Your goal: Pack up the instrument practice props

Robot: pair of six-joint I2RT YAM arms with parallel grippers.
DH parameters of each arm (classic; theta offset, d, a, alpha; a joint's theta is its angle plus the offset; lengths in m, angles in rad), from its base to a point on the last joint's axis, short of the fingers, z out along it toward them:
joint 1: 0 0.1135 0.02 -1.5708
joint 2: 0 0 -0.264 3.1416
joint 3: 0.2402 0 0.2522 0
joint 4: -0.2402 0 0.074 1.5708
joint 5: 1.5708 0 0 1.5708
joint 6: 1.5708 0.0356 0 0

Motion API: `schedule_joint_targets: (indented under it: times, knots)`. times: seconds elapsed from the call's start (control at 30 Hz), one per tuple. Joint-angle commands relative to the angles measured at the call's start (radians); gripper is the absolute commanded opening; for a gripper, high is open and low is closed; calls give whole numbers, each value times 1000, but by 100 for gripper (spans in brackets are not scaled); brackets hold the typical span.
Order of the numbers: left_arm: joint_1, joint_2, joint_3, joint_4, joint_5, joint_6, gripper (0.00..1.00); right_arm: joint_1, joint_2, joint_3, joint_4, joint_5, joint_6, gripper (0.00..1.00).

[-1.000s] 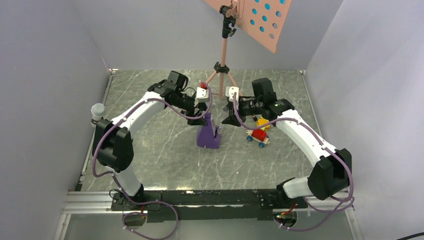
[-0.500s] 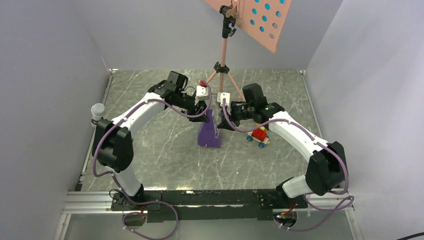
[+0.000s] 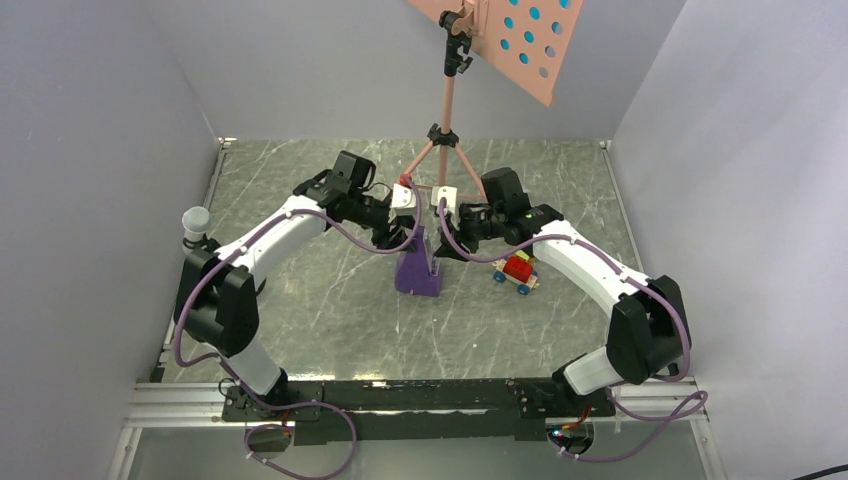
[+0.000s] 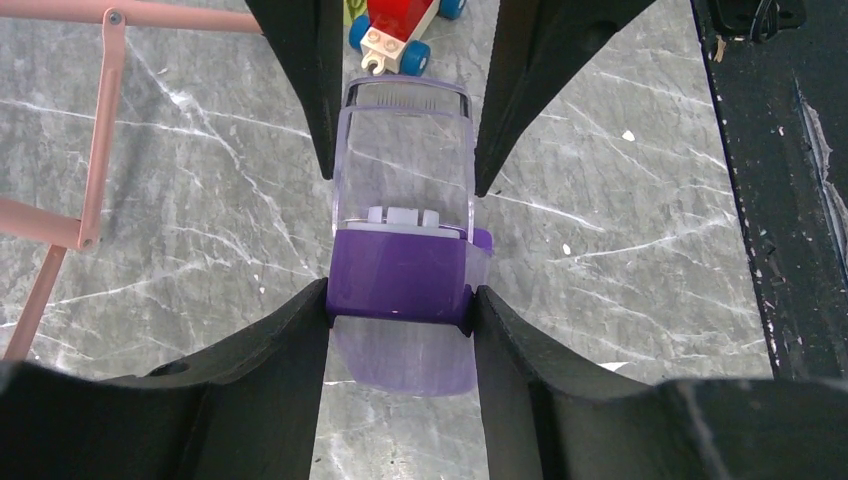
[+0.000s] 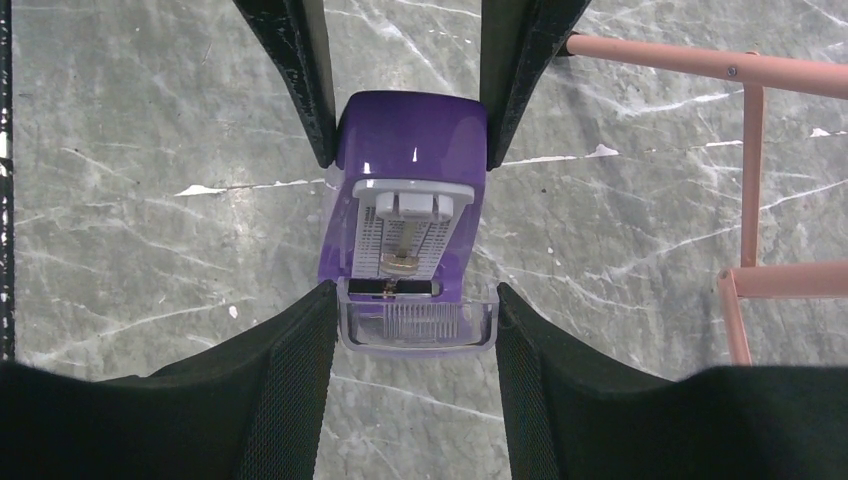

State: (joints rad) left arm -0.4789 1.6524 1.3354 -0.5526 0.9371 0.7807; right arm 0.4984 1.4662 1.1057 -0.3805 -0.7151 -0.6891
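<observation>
There is one purple metronome (image 3: 418, 268), one salmon-pink music stand (image 3: 448, 100), one red toy car (image 3: 517, 269), and two arms on the table (image 3: 300, 310). Cyan sheet music (image 3: 527, 36) shows through the holes of the stand's desk (image 3: 485, 35), but the pages cannot be counted. The metronome stands upright, just in front of the stand's legs. The left gripper (image 4: 400, 305) is over it from the left, its fingers (image 4: 290, 340) pressed against both sides of the purple body. The right gripper (image 5: 417, 300) is over it from the right, and its fingers (image 5: 290, 360) appear to pinch the clear front cover, though the contact is hard to judge. A second ago the right gripper hung to the right of the metronome, clear of it, and it has since swung in over it. The left gripper was already at the metronome's top and has settled closer. The metronome, stand and car have not shifted. The car sits just right of the metronome, beneath the right arm. A small yellow toy (image 3: 524, 254) is behind the car, mostly hidden. The stand's legs spread on the table close behind both grippers.
</observation>
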Motion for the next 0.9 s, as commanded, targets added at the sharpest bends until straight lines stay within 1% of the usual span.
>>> schedule_joint_targets:
  times: [0.0,0.07,0.3,0.7,0.87]
  knots:
    - [-14,-18,-26,2,-47,55,49,3,7,8,46,-18,-17,0]
    - [-21,-21,-29,-5,-61,73,49,4,16,11,36,-31,-23,0]
    - [-27,-28,-45,15,-78,61,50,12,28,19,-2,-88,-40,0]
    - [-34,-28,-51,23,-87,56,50,37,63,16,-11,-43,-21,0]
    - [-35,-29,-55,29,-92,47,51,40,84,9,-10,-51,19,0]
